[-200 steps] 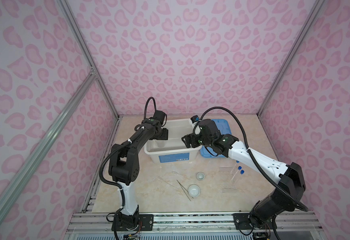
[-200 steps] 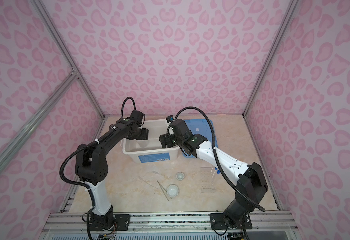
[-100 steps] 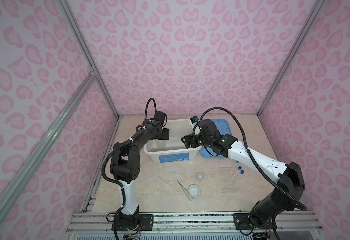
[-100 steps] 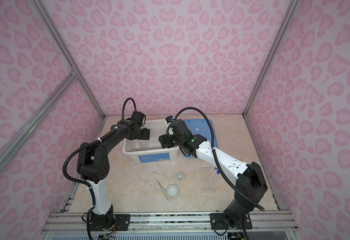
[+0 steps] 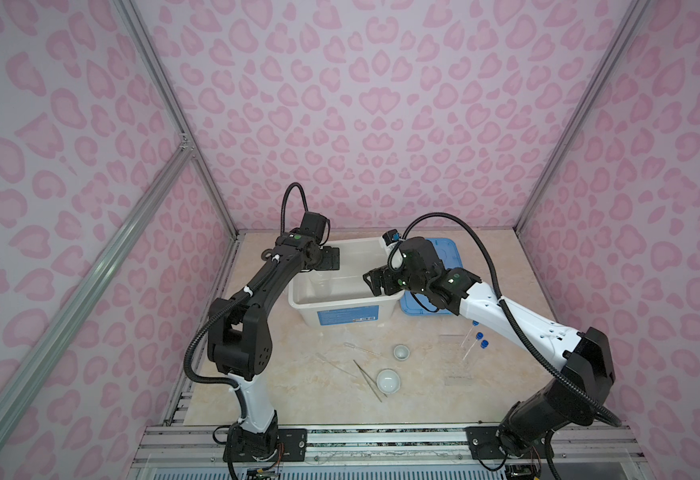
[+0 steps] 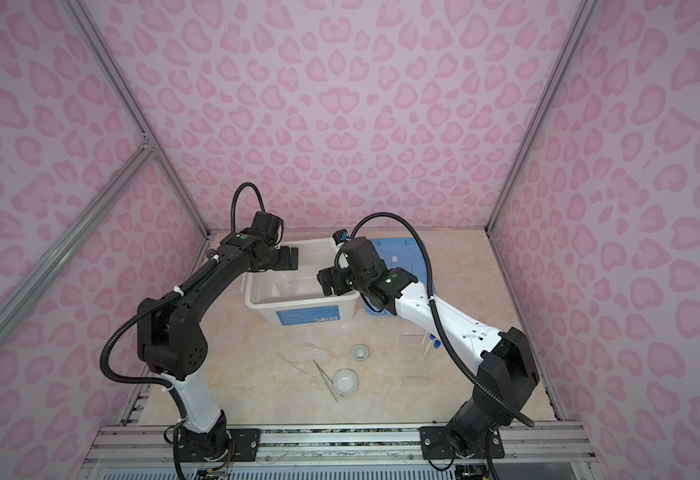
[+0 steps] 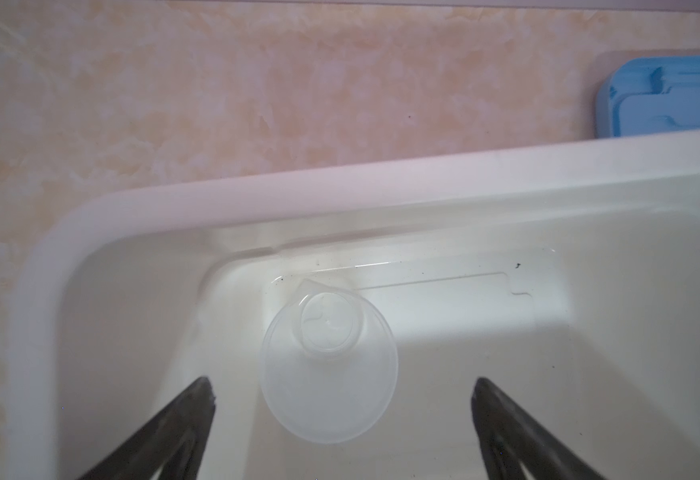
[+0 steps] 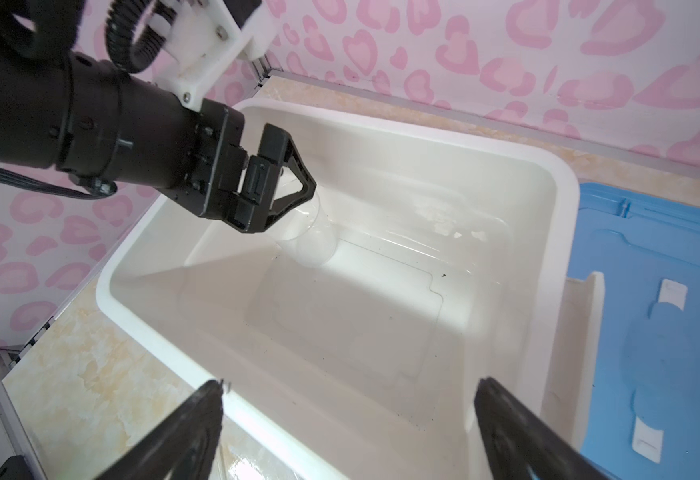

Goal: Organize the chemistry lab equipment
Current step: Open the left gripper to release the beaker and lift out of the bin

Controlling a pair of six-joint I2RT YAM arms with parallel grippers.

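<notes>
Plainly the biggest thing on the table (image 5: 298, 399) is the white box (image 5: 302, 299), standing open with its blue lid (image 5: 450, 249) laid flat just beside it, so that pieces can go in from above. Both arms reach over it. The left gripper (image 7: 340, 395) hangs above the box with its fingers (image 7: 198, 399) spread wide, and the clear glass vessel (image 7: 327, 365) sits low in the box between them, a gap showing on either side, so it looks let go rather than held. The right gripper (image 8: 348, 390) hovers over the opposite rim, equally wide and empty, likely waiting its turn. Nearer the robot, the clear rack (image 5: 458, 365), the blue-capped tubes (image 5: 479, 335), two white dishes (image 5: 388, 381), the tweezers (image 5: 367, 380) and the droppers (image 5: 336, 365) lie on the table, not yet sorted.
</notes>
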